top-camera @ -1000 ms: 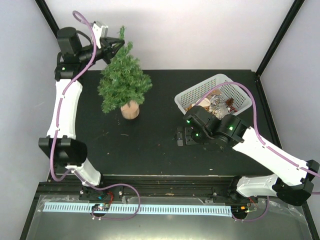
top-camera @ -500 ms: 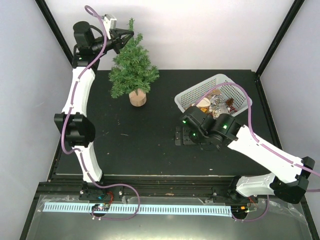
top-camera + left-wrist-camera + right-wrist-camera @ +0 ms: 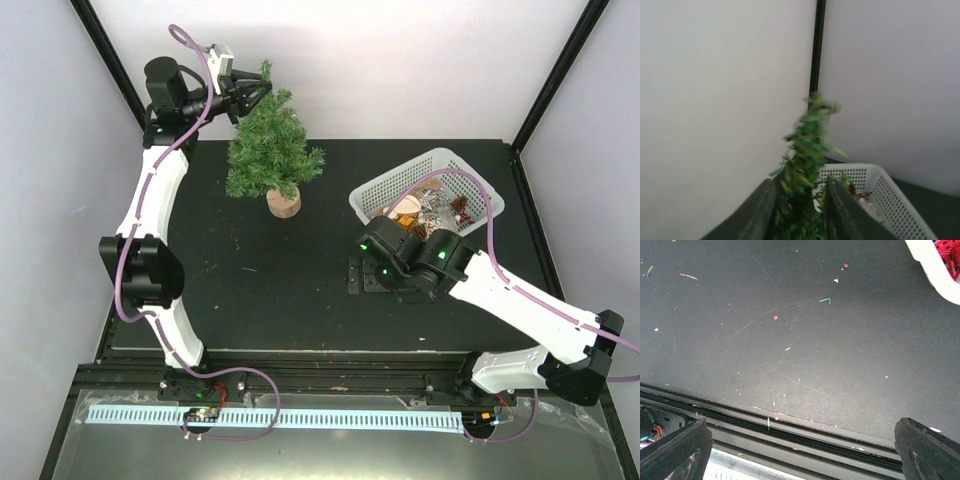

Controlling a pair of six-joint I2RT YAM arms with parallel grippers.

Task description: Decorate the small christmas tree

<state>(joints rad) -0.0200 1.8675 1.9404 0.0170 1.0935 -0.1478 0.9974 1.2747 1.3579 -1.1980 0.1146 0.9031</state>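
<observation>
The small christmas tree (image 3: pixel 272 150), dark green on a round light-wood base (image 3: pixel 283 203), stands at the table's back left. My left gripper (image 3: pixel 254 92) is opening around the tree's top sprig; in the left wrist view the blurred sprig (image 3: pixel 807 150) rises between my two dark fingers (image 3: pixel 756 212). I cannot tell whether the base touches the table. My right gripper (image 3: pixel 358 275) is open and empty, well above the table in front of the white basket (image 3: pixel 390 183); its fingertips (image 3: pixel 675 452) sit wide apart over bare table.
The white basket holds several ornaments, red and pale, and also shows in the left wrist view (image 3: pixel 890 192) and at the right wrist view's top right corner (image 3: pixel 935 265). Loose green needles lie scattered on the black table (image 3: pixel 250 290). The table's front rail (image 3: pixel 790 427) lies below the right gripper.
My left gripper has carried the tree to the right and farther back along the rear edge. My right gripper has barely moved, still open.
</observation>
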